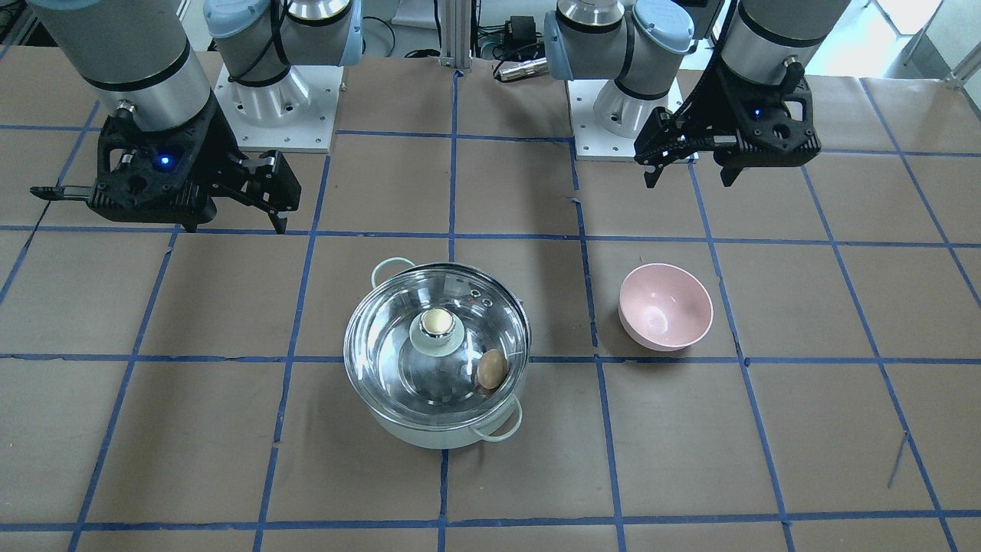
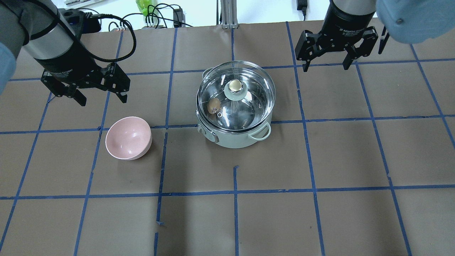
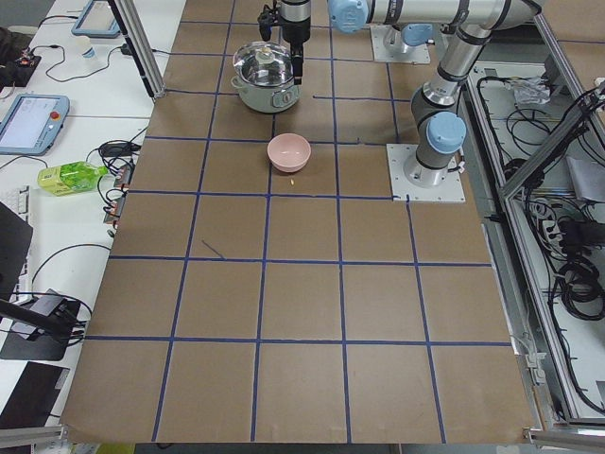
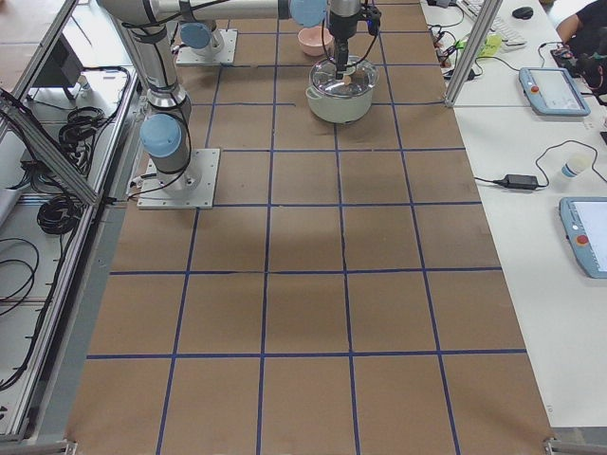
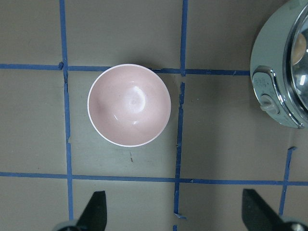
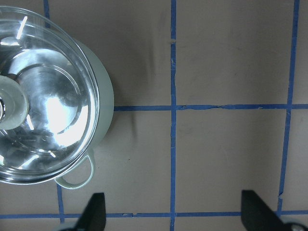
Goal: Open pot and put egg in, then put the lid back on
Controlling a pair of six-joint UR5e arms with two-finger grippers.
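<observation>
Looking finished, with the egg [image 2: 213,105] lying inside the mint-green pot [image 2: 234,140] at mid-worktop [image 2: 320,160] under the glass lid [image 2: 249,103] sitting on its rim, and the left gripper [image 2: 102,97] and right gripper [image 2: 325,67] hovering well apart, jaws spread, gripping nothing.

table top [image 2: 320,220] covered in brown kraft paper, marked into squares by blue tape lines [image 2: 234,192]. long white bench [image 4: 512,246] runs beside one table edge; on it: white paper cup [image 4: 575,165], black power brick [image 4: 521,180], green plastic bottle [image 3: 68,176], pale grey handheld screen with red button [image 3: 28,121]. aluminium frame post [image 3: 137,47] stands between bench and table. black cable bundles [image 3: 577,246] lie along the opposite edge. light even, shadows soft.
</observation>
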